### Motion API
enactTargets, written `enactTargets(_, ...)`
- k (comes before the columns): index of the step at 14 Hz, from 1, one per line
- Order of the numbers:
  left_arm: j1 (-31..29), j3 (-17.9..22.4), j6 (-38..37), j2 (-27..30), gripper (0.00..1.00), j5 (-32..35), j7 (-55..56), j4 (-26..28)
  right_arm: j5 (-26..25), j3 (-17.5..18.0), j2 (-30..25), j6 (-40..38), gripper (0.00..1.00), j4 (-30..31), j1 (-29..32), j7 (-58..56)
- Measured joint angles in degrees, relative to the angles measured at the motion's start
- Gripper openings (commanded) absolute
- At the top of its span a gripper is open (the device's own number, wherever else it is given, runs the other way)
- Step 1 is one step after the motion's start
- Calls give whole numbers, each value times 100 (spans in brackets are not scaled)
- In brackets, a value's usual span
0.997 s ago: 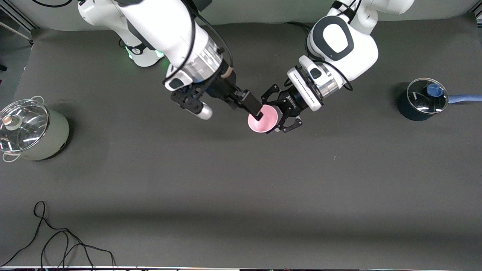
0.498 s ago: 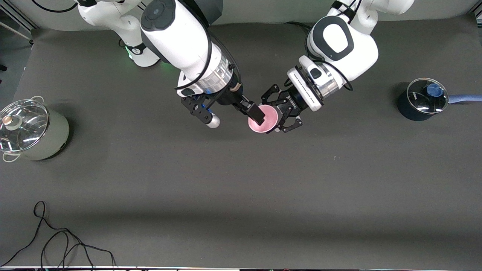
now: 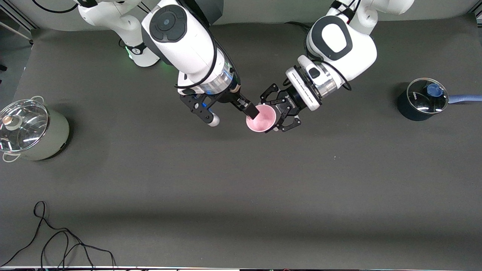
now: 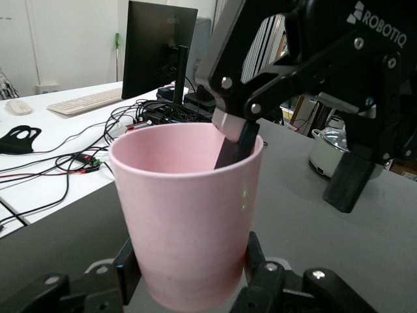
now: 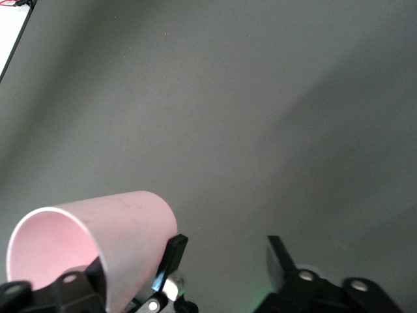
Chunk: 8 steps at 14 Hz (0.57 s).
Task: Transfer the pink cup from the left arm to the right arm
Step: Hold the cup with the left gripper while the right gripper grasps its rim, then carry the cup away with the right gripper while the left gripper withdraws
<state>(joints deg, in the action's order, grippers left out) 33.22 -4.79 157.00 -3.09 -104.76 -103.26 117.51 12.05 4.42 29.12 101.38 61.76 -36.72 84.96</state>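
One pink cup (image 3: 261, 118), left pincer (image 3: 280, 113) gripping, right pincer (image 3: 251, 111) at rim

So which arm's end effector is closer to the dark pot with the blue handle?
Left. The left end effector grips the pink cup from the dark pot's side; the right end effector straddles the cup's rim toward the right arm's end.

The white jointed left arm (image 3: 340, 37) is wearing dark grey joint caps and a black skeletal linkage gripper (image 3: 281, 113); the white right arm (image 3: 180, 34) is showing a shiny silver wrist and a boxy black flat-fingered gripper (image 4: 293, 166) marked ROBOTIQ.
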Motion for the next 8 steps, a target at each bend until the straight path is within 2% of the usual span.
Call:
enactTargets(2,20,-20,-3,0,54,0,-1,13,0,0,15,2,0,-53,0,2)
enactTargets(6,48,-54,-16,0,58,0,-1,30,3,0,99,57,0,-228,0,2)
enactTargets(8,53,-52,-17,1,72,9,-47,30,7,0,132,78,0,-278,3,0)
